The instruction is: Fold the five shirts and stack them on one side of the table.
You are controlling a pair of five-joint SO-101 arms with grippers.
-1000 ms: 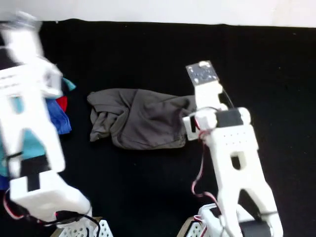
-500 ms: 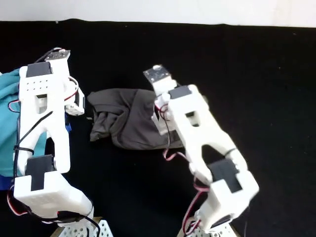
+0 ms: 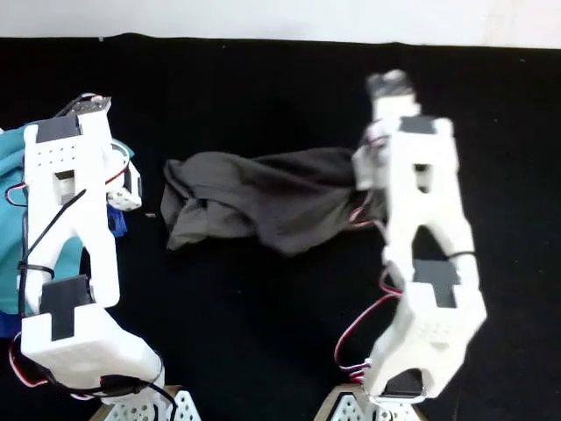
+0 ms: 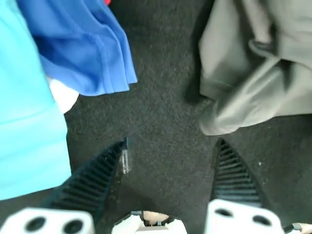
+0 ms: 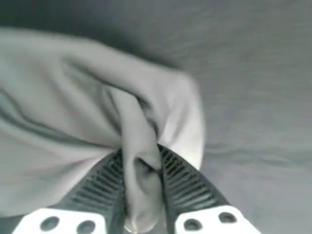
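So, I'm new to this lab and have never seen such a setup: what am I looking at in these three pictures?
Two white robot arms stand side by side at a black table. The wide picture comes from a fixed camera looking down; the other two come from small cameras on each arm's wrist. A crumpled grey shirt lies mid-table. The right arm's fingers are shut on one end of it. The left arm's fingers are open, holding nothing, over bare table between the grey shirt and a pile with a blue shirt and a light blue shirt.
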